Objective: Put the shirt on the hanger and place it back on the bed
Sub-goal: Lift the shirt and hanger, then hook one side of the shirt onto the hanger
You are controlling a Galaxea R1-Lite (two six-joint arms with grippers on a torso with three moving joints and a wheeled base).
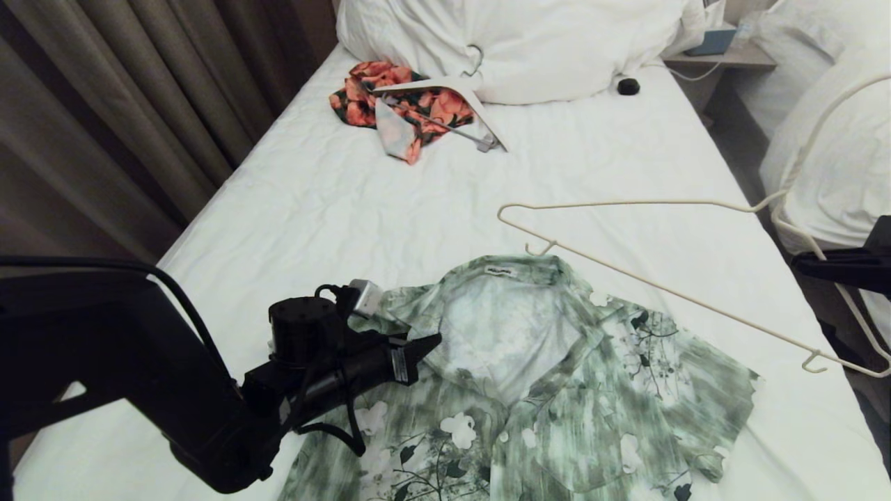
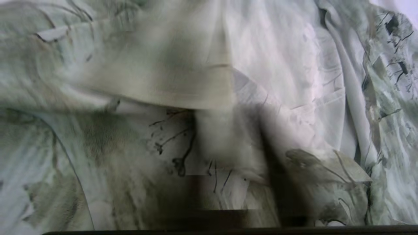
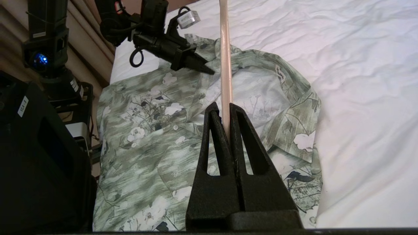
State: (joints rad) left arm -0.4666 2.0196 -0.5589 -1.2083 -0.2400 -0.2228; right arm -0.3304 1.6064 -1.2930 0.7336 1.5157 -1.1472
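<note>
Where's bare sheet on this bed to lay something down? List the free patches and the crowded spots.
Free: the bed between the orange-red garment and the shirt, toward the curtain side. Crowded: the near end, covered by the shirt with the left gripper at its collar; the right half, under the hanger gripped by the right gripper.

so that's two hangers (image 1: 668, 285) (image 1: 445, 90), two floral garments (image 1: 529, 390) (image 1: 404, 104), two grippers (image 1: 424, 348) (image 3: 225, 111), one small black object (image 1: 628, 86).
</note>
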